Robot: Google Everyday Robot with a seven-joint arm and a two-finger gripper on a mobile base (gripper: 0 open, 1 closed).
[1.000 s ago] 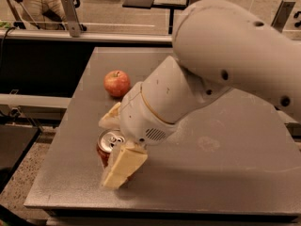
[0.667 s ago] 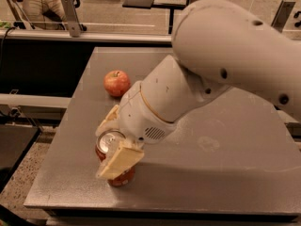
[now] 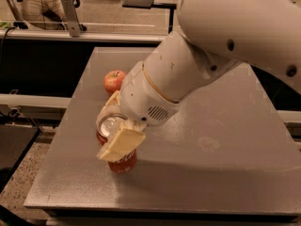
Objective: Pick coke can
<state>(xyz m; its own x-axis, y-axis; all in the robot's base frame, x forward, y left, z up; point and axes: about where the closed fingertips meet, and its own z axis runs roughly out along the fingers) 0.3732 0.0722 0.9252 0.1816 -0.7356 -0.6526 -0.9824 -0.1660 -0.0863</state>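
The coke can (image 3: 123, 163) is red with a silver top. It stands slightly tilted near the table's front left, with its base at or just above the surface. My gripper (image 3: 109, 127) comes down from the right and its two cream fingers (image 3: 120, 144) clamp the can's upper part, one on the near side and one on the far side. The near finger hides part of the can's top and side. A red apple (image 3: 114, 81) lies just behind the gripper.
The grey table (image 3: 211, 173) has its front edge close below the can and its left edge a little to the can's left. My large white arm (image 3: 225, 46) covers the table's upper right. A rail and a seated person are beyond the table.
The near finger has swung up and in against the can. The can's top now sits higher in the view and the can leans. The apple has not moved.
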